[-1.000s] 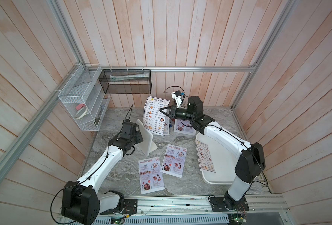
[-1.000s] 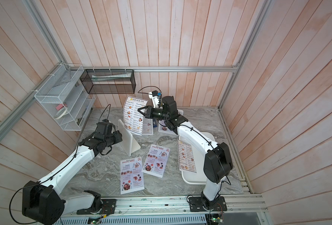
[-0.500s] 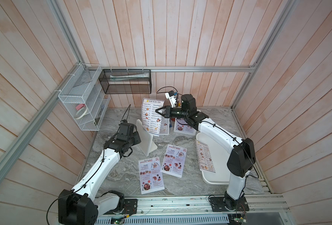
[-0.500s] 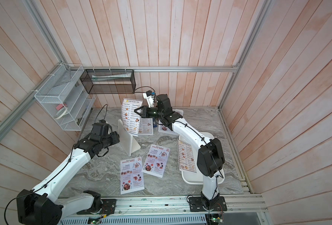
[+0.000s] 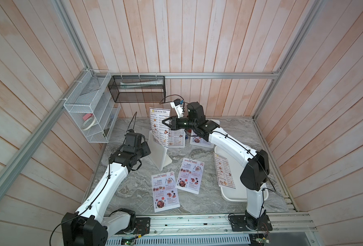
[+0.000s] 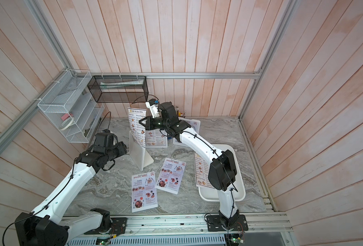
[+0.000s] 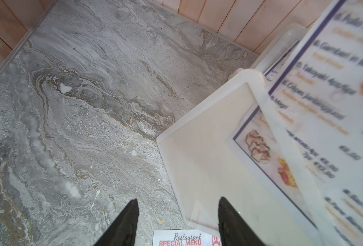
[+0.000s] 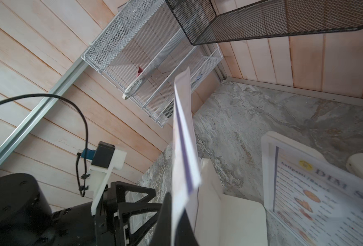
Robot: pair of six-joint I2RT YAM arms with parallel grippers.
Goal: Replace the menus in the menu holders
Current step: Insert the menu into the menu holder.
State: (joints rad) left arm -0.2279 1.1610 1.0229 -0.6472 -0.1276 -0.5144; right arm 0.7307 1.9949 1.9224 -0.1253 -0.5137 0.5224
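- Two SPECIAL MENU sheets [image 5: 166, 191] lie flat near the counter's [image 5: 133, 191] front edge.
- Left gripper [image 7: 177, 204], jaws apart and empty, hovers beside a menu holder [image 5: 160, 156].
- Right gripper [image 5: 164, 123] pinches an upright DIM SUM INN menu [image 5: 158, 125], lower edge seemingly inside that holder.

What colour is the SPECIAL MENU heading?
Red; the SPECIAL MENU heading shows best in the left wrist view.

Qty: DIM SUM INN menus [image 5: 156, 119] x3, SPECIAL MENU sheets [image 5: 165, 192] x3 (1 partly hidden, far edge of desk [image 5: 133, 191]), white holders [image 5: 160, 156] x3, tray [image 5: 234, 194] x1, wire racks [image 5: 87, 119] x2: 1 white, 1 black.
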